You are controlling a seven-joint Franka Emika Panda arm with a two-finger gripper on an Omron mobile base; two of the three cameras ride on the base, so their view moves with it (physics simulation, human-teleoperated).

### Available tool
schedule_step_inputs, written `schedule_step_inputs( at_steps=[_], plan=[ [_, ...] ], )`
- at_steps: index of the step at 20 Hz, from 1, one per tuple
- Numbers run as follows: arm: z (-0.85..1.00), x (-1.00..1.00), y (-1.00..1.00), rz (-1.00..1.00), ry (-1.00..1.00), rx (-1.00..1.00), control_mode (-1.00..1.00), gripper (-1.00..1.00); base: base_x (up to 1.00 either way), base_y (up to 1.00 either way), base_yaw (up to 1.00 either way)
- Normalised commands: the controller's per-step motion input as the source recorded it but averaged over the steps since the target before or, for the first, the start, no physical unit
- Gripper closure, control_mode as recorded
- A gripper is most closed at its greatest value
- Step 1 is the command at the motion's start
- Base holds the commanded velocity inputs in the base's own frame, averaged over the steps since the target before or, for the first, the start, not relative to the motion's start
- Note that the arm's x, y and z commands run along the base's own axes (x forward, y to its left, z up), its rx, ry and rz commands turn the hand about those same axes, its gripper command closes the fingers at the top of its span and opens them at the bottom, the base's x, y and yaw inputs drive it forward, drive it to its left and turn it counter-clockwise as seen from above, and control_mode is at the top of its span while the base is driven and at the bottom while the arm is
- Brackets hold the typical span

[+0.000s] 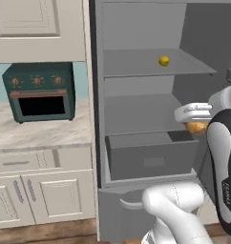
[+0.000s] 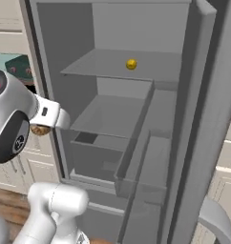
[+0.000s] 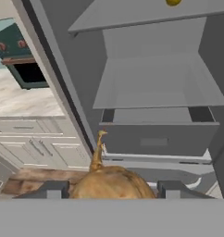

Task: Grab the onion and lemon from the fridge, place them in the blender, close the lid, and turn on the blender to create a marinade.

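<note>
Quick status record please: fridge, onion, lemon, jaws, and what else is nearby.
fridge: door open, grey shelves and a wide drawer showing
onion: between the gripper jaws, pointed tip away from the hand, outside the fridge
lemon: on the upper shelf, apart from the gripper
jaws: closed on the onion
toaster oven: teal, on the marble counter left of the fridge
task state: onion out, lemon not yet taken

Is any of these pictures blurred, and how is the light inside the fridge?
Left base view: soft overall, flat even light in the fridge, the lemon a small bright spot. Right base view: equally soft, shelves shaded grey. Hand view: the onion in the pincer looks blurry up close.
</note>
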Motion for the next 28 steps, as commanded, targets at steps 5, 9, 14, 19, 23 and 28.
schedule_step_inputs(
  at_steps=[5,9,14,19,23,28],
  plan=[
    [0.0,0.0,0.0,0.0,0.0,0.0,1.0,1.0,-0.02,0.55,0.46],
    [0.0,0.0,0.0,0.0,0.0,0.0,1.0,1.0,0.0,0.69,0.57],
    [0.0,0.0,0.0,0.0,0.0,0.0,1.0,1.0,0.0,0.75,0.68],
    [0.0,0.0,0.0,0.0,0.0,0.0,1.0,1.0,0.0,0.59,0.8],
    [0.0,0.0,0.0,0.0,0.0,0.0,1.0,1.0,0.0,0.48,0.83],
    [0.0,0.0,0.0,0.0,0.0,0.0,1.0,1.0,0.0,0.37,0.86]
  ],
)
